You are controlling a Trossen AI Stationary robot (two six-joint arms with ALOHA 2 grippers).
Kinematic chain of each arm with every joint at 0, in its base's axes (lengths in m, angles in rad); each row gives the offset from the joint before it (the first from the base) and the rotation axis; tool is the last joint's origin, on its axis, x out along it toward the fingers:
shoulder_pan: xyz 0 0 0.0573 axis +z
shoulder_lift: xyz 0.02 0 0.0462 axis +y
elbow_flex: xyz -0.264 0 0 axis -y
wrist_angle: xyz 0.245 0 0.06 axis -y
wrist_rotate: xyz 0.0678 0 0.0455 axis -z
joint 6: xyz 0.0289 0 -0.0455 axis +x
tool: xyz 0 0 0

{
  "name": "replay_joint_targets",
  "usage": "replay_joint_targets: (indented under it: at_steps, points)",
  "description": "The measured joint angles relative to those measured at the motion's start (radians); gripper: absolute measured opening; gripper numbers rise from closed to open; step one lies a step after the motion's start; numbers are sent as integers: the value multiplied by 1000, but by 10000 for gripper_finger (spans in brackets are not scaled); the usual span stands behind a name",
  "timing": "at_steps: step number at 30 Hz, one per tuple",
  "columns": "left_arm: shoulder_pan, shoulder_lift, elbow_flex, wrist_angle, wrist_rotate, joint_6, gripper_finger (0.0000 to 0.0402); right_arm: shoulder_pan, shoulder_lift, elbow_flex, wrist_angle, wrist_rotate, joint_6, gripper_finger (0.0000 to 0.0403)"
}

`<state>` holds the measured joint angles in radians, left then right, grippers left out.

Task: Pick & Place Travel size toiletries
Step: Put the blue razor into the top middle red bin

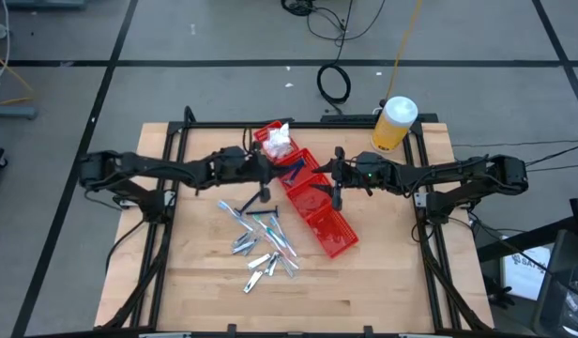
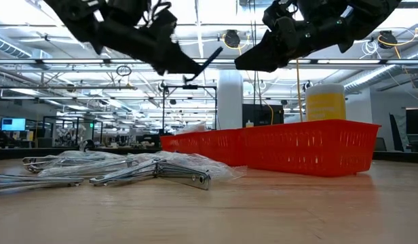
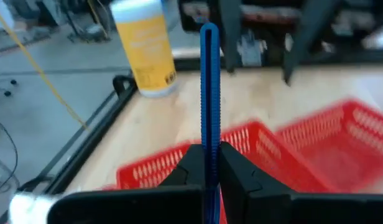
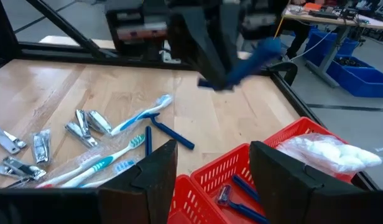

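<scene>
Item: dark blue razor (image 3: 209, 93), clamped upright in my left end effector (image 3: 209, 163), raised above the red bins (image 1: 312, 202) near their middle.

Item: my right end effector (image 4: 213, 163), fingers apart and holding nothing, hovering over the same bins from the yellow bottle (image 1: 394, 123) side.

Item: white soft packets (image 1: 279, 141), in the bin compartment at the row's far end.

Item: blue razors (image 4: 236, 193), inside a bin.

Item: toothbrushes (image 4: 140, 116) and silvery clippers (image 4: 86, 126), loose on the surface (image 1: 383, 272) beside the bins, toward my left arm.
</scene>
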<state>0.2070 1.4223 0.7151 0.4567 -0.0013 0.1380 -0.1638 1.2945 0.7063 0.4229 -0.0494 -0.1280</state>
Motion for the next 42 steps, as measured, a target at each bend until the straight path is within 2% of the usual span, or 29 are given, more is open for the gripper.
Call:
replay_joint_targets:
  at_steps: [5,9,15,18,22,32,42]
  points:
    - [19,137,38,62,-15,-103,8,0,0,0,-3,0,6,187]
    - [18,239,119,-2,-78,-124,7,0,0,0,-2,0,7,187]
    - [25,341,242,-194,-141,-178,14,0,0,0,6,0,8,187]
    - [28,354,269,-282,-174,-197,12,0,0,0,4,0,11,187]
    - [30,359,273,-297,-175,-233,9,0,0,0,7,1,11,187]
    - [30,358,273,-304,-175,-245,80,0,0,0,13,1,11,187]
    - [30,353,273,-316,-176,-226,87,0,0,0,10,1,11,187]
